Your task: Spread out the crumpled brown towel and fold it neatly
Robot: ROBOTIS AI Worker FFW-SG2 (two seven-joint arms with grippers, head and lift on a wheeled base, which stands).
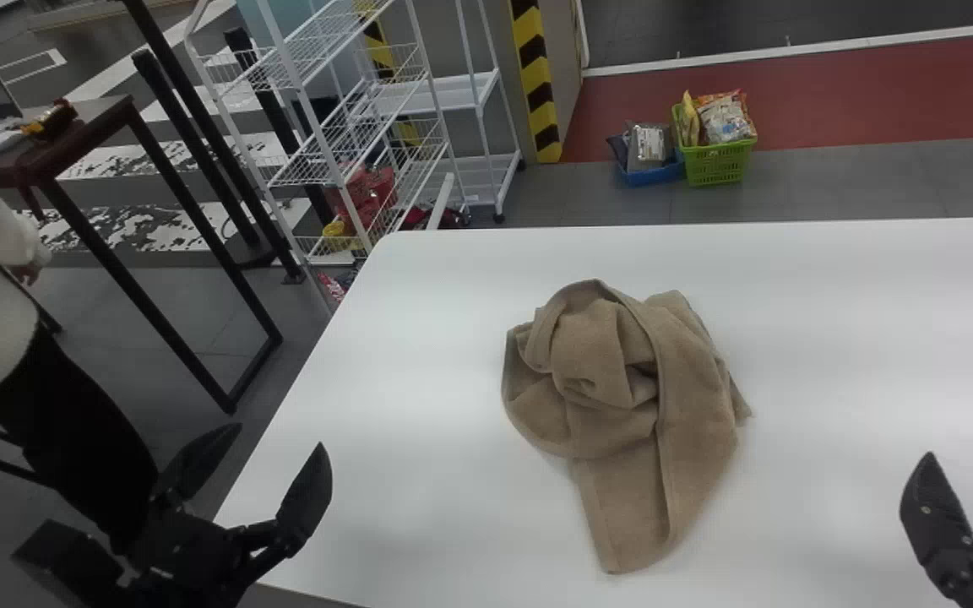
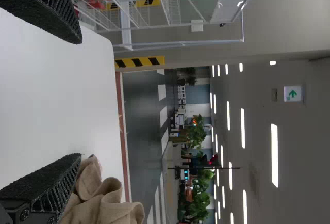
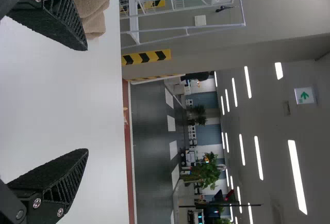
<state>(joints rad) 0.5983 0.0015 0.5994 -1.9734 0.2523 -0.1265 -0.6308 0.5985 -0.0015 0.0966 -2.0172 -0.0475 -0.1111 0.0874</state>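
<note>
At the near left corner of a smooth white desk (image 1: 402, 355), the left black two-fingered pincer (image 1: 279, 435) is wide open and empty; the right black pincer (image 1: 936, 511), at the near right, is also open and empty. Between and beyond them, a crumpled brown cloth towel (image 1: 622, 371) lies bunched, one flatter end pointing nearer. Past the desk, a bright green plastic basket (image 1: 716, 163) of packets sits on the floor.

Brown towel (image 1: 693, 380): inner layers hidden under its own folds; count of tucked corners cannot be told. Worktop (image 1: 841, 295): right edge and near right corner cut off in head view. Right gripper (image 1: 938, 515): partly cut off, same view's right edge.
</note>
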